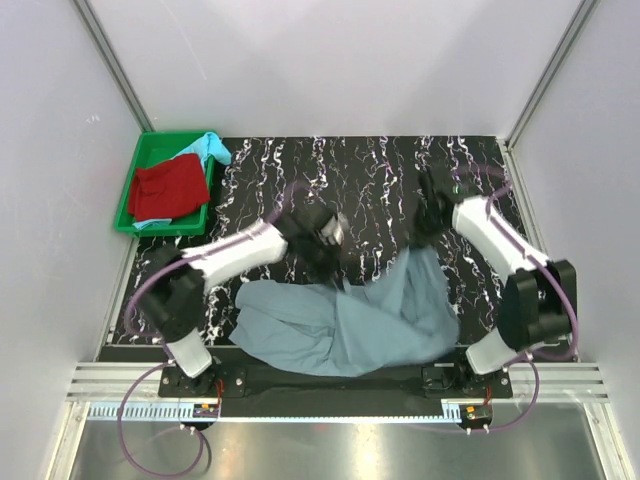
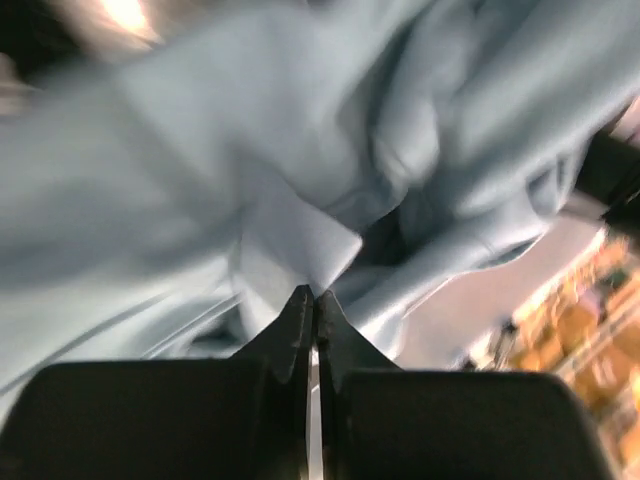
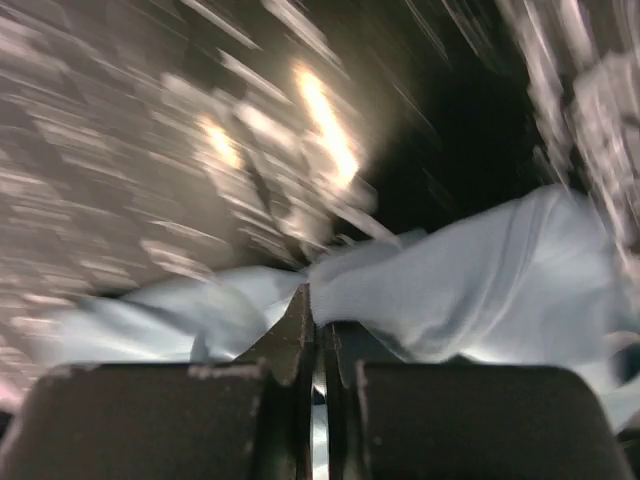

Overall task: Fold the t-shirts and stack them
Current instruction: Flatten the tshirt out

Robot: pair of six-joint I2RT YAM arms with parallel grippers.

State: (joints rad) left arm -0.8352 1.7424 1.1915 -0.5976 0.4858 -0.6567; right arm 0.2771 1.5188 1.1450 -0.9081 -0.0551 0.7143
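Barely begun: left claw [image 2: 313, 295] and right claw [image 3: 315, 300] each pinch the crumpled grey-blue cloth t-shirt [image 1: 350, 320]. The red cloth t-shirt [image 1: 168, 188] and light turquoise cloth t-shirt [image 1: 212, 148] lie unfolded in the green plastic tray [image 1: 128, 190] at the desk's far-left corner.

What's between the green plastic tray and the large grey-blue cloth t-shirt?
Top view: the left arm's white forearm crosses bare black marbled mat; nothing else between tray and t-shirt.

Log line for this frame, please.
left gripper: shut on grey shirt | right gripper: shut on grey shirt | red shirt, turquoise shirt: in tray | grey shirt: crumpled, unfolded
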